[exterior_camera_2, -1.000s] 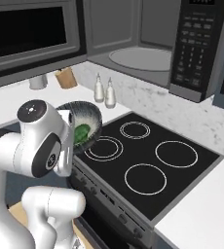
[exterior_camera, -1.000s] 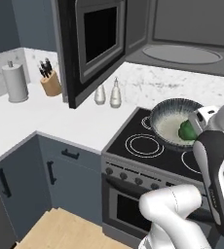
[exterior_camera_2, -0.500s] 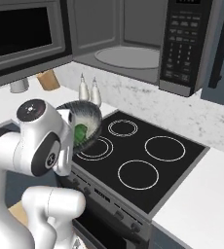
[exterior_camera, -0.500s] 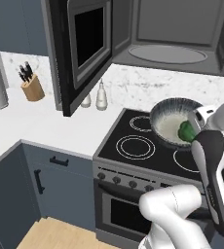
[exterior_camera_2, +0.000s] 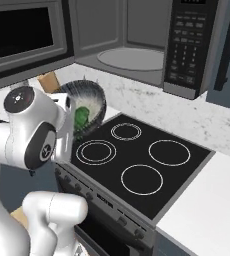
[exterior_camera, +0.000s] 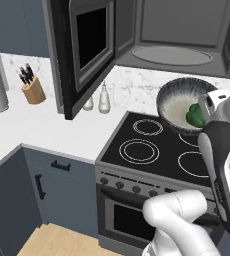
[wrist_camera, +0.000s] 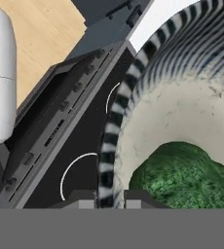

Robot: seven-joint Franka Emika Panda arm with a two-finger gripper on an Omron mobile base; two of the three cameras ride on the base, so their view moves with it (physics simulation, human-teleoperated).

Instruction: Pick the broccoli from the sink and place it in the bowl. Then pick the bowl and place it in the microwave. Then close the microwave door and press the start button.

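Green broccoli [exterior_camera: 196, 115] sits in the bowl [exterior_camera: 177, 100] our gripper [wrist_camera: 110, 197] pinches by its rim above the stove [exterior_camera_2: 137, 165]; microwave [exterior_camera_2: 137, 40] panel writing is unreadable.

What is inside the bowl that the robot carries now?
The bowl holds one green broccoli on its pale inside. The pincer clamps the rim; the robot's hand hides the bowl's right edge.

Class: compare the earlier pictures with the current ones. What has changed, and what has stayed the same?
The base has turned a little to the right, so the whole scene has shifted in both base views. The gripper stays clamped on the bowl rim, broccoli still inside; the microwave door remains open.
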